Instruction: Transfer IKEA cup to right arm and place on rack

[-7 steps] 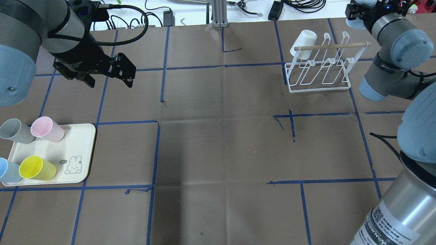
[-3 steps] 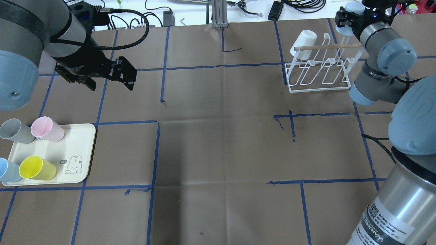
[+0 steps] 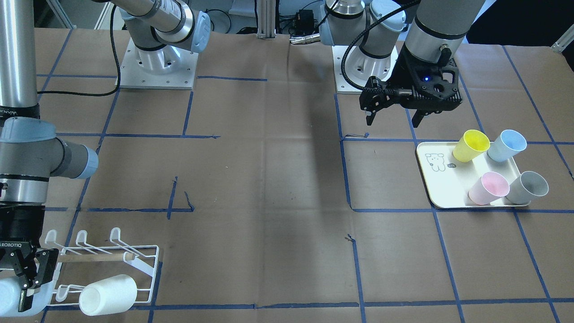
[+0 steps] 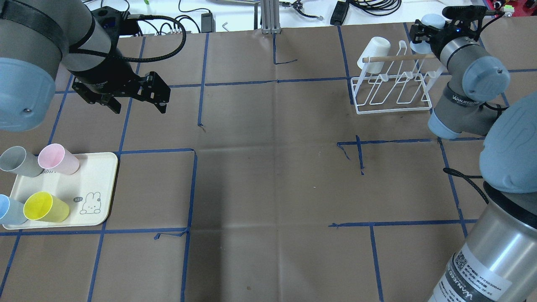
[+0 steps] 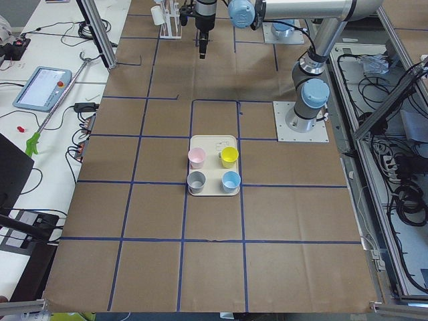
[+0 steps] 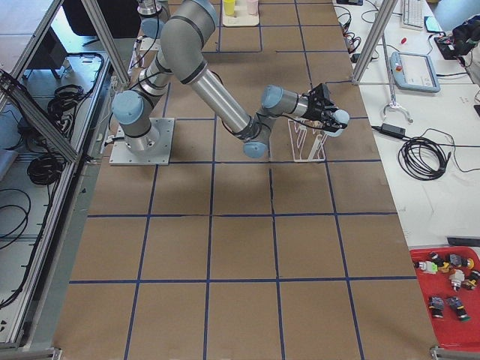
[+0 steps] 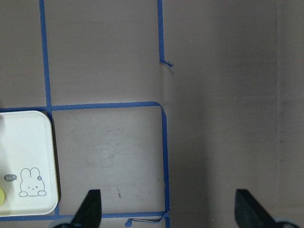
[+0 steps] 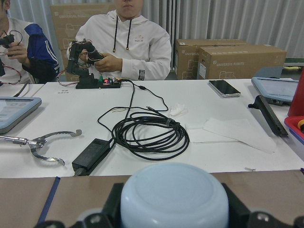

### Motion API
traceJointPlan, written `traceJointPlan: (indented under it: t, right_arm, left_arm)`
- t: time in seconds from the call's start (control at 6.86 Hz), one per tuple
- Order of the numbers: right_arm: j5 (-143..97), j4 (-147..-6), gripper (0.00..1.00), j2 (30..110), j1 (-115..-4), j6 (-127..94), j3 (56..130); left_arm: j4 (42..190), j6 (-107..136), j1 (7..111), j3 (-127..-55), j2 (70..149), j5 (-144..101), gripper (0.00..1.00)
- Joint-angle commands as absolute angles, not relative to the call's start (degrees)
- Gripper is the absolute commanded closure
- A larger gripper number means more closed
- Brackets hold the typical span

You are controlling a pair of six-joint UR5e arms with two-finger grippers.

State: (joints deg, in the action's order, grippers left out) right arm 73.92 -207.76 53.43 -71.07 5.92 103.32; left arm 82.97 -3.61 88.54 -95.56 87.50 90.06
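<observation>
My right gripper is shut on a pale blue IKEA cup, held just above the far right end of the white wire rack. In the front view the gripper and cup are at the rack's end. The cup's base fills the bottom of the right wrist view. A white cup sits on the rack's left end by the wooden dowel. My left gripper is open and empty, above the table beyond the tray; its fingertips show in the left wrist view.
A cream tray at the left front holds grey, pink, yellow and blue cups standing upright. Cables and tools lie on the white bench past the table's far edge, where operators sit.
My right arm has swung left, bringing the pale blue cup over the rack's right end. My left gripper has stayed almost in place, still open.
</observation>
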Motion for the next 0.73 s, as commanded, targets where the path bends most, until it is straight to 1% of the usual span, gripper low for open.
traceJointPlan:
  t: [0.0, 0.44, 0.58]
  right_arm:
    - [73.92, -206.99, 0.0, 53.53, -71.02, 5.89, 103.62]
    - [73.83, -206.9, 0.0, 54.92, -71.02, 5.9, 103.01]
    - [73.74, -204.98, 0.0, 57.63, -71.02, 5.98, 102.22]
  left_arm:
    - [83.23, -3.6, 88.51, -94.66, 88.33, 90.09, 0.0]
    - [83.23, -3.6, 88.51, -94.57, 88.15, 90.0, 0.0]
    - [83.23, -3.6, 88.51, -94.57, 88.15, 90.0, 0.0]
